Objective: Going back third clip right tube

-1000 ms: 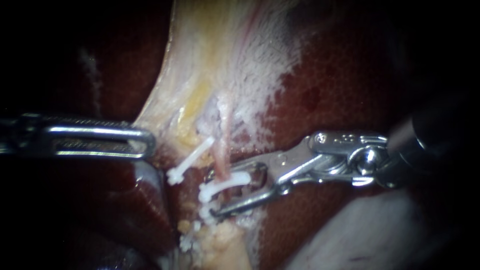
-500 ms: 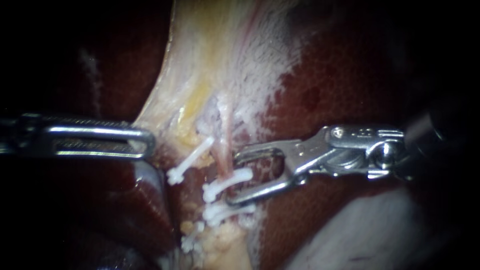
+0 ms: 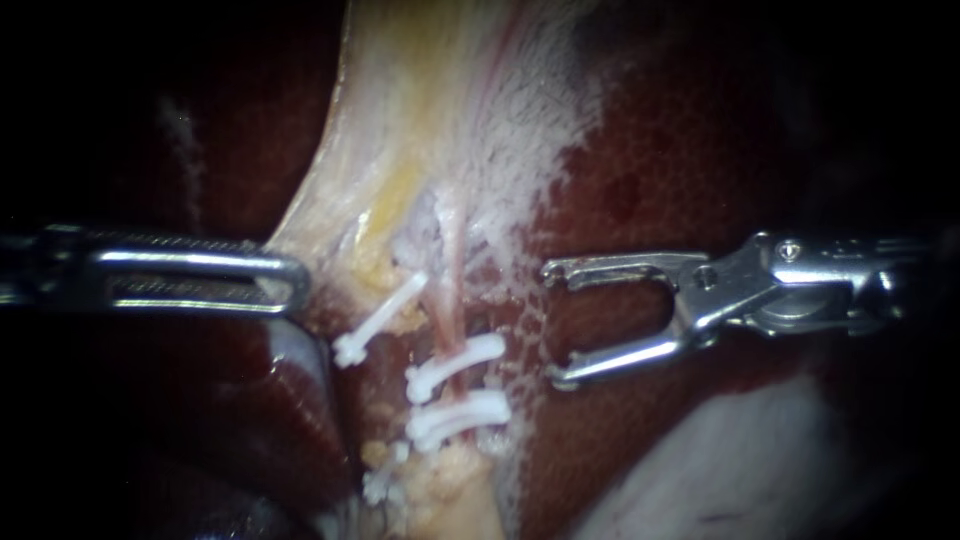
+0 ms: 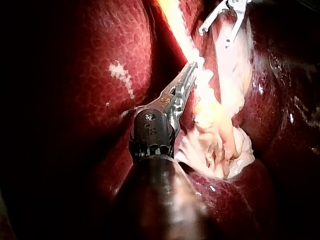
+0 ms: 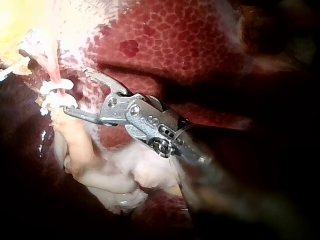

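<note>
The pink right tube (image 3: 447, 300) runs down from the pale gallbladder (image 3: 430, 110). White clips cross it: one (image 3: 455, 364) higher up and a close pair (image 3: 458, 416) just below. Another white clip (image 3: 380, 320) sits on the left tube. My right instrument (image 3: 552, 324) stands to the right of the clips, apart from them, its jaws open and empty. In the right wrist view it (image 5: 77, 92) lies beside the clips (image 5: 56, 95). My left instrument (image 3: 292, 284) holds the gallbladder's edge with its jaws shut on it, as its own view (image 4: 192, 70) also shows.
Dark red liver (image 3: 680, 150) lies behind and below the right instrument. A pale fold of tissue (image 3: 720, 470) fills the lower right. Yellowish fatty tissue (image 3: 440, 490) hangs under the clips. My right instrument's open jaws (image 4: 216, 36) show far ahead in the left wrist view.
My right instrument has drawn back to the right, off the right tube, with its jaws open. The lowest white clip stays on the tube. The left instrument has not moved.
</note>
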{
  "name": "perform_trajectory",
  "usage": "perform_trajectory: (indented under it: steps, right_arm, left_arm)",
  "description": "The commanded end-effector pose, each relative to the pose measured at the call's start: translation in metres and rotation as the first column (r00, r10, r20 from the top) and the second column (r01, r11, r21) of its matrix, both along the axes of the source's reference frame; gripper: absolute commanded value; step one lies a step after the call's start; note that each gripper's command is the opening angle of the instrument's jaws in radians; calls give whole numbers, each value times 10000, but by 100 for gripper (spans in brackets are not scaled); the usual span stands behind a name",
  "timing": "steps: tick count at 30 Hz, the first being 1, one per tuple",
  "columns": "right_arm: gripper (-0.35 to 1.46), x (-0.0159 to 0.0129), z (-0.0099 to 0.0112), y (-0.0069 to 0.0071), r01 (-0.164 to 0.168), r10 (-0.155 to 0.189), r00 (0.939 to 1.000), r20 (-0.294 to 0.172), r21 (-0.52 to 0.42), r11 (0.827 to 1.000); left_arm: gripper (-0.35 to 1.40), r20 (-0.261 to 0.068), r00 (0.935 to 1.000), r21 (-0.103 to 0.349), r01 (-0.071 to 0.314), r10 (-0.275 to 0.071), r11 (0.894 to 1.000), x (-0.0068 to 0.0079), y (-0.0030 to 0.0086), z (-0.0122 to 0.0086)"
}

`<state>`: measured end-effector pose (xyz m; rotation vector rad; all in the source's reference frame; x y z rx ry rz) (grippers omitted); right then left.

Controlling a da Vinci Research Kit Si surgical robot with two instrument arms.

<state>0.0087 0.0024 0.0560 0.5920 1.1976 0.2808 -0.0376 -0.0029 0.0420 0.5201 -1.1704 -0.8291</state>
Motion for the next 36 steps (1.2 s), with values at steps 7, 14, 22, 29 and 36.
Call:
perform_trajectory:
  steps: [7,14,22,29,36]
  right_arm:
    - [60,-6,-5,-4,50,-50,10000,-35,-35,10000]
    - [60,-6,-7,-6,78,-79,10000,-50,-27,10000]
    - [60,-6,-8,-7,81,-81,10000,-51,-27,10000]
    - [60,-6,-8,-8,80,-80,10000,-50,-28,10000]
    - [60,-6,-8,-8,81,-81,10000,-51,-28,10000]
  left_arm:
    - [-35,-14,10000,-26,5,-5,10000,2,2,12]
    - [-35,-116,9999,-143,-53,51,9999,0,-6,43]
    - [-35,-298,9995,63,-124,126,9999,-12,-19,68]
    - [-35,-281,9994,171,-214,219,9996,-19,-26,74]
    - [-35,-269,9994,171,-233,237,9996,-21,-27,73]
